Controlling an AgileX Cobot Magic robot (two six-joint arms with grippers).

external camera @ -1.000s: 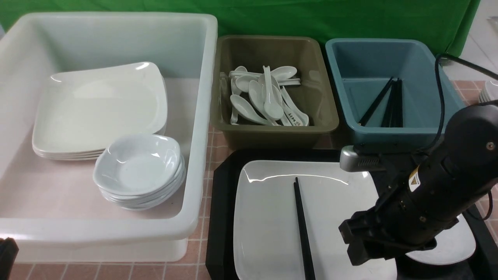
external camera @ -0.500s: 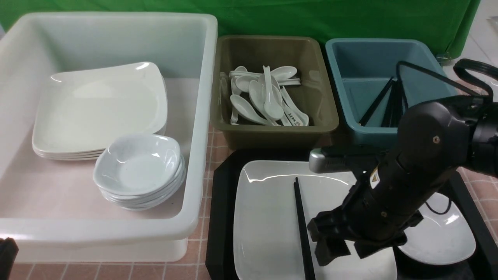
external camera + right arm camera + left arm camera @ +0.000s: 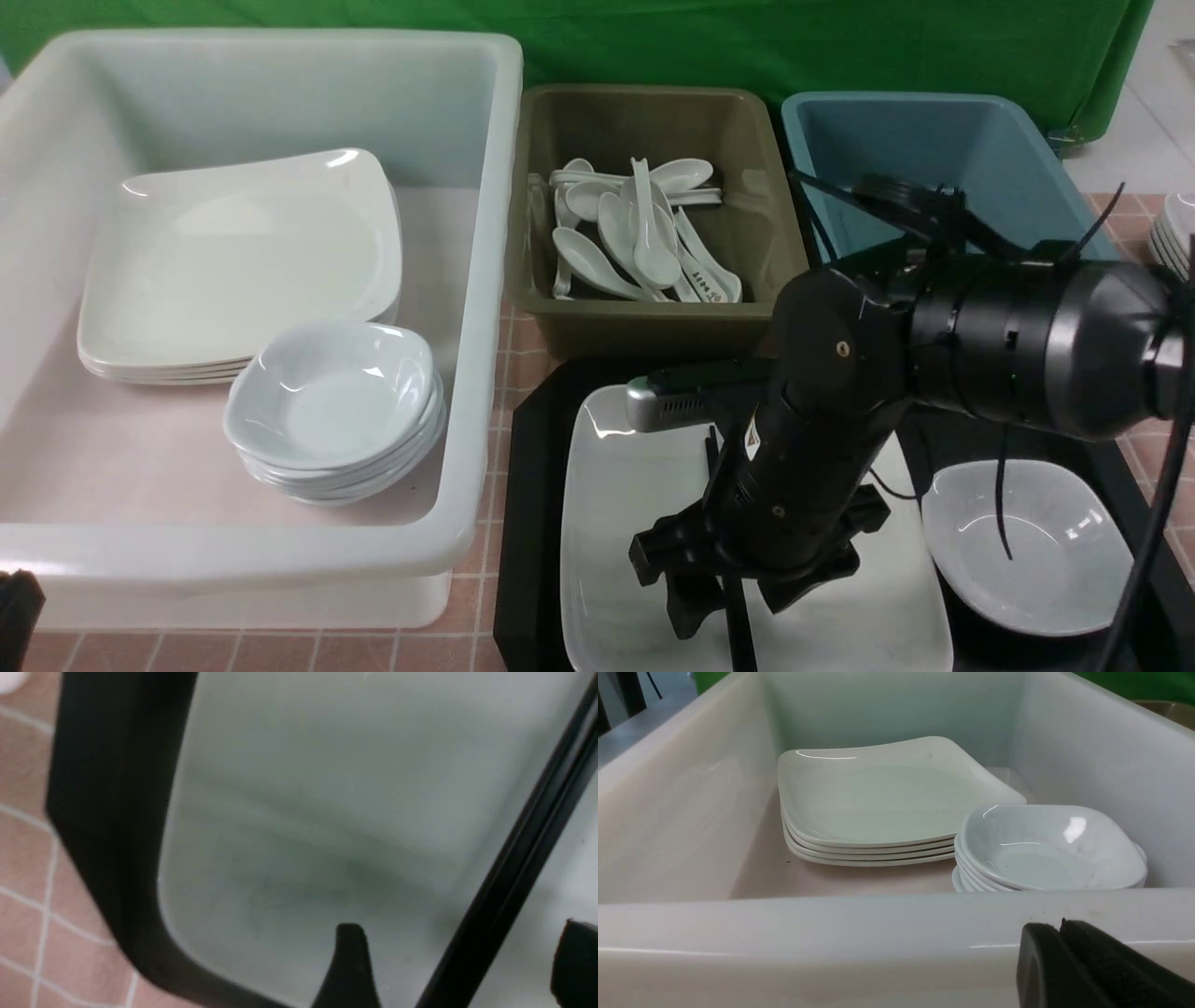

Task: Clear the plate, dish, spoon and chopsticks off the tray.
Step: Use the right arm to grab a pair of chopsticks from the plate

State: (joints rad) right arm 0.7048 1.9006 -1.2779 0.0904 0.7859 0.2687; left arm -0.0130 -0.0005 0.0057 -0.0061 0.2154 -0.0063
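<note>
The right gripper point(image 3: 735, 605) hangs low over the near half of the plate with its jaws spread wide, and it holds nothing. In the right wrist view one finger stands on each side of the chopsticks point(image 3: 523, 858); I cannot tell if the fingertips touch the plate. The left gripper point(image 3: 1059, 933) is closed, with nothing between its jaws, and it waits just outside the near wall of the white tub point(image 3: 485, 280).

This tub is the biggest thing here. It holds a stack of square plates point(image 3: 243, 261) and, in front of it, a stack of small dishes point(image 3: 331, 401). To its right, the black tray point(image 3: 532, 523) lies in front of the olive tub point(image 3: 653, 317) with its spoons point(image 3: 635, 233) and the blue tub point(image 3: 934, 140).

The plate point(image 3: 616, 523) covers the left and middle part of the tray. The dish point(image 3: 1027, 551) sits just beside it, near the right edge of the tray. The chopsticks lie together on the plate, about in its middle, running from its far edge toward its near edge.
</note>
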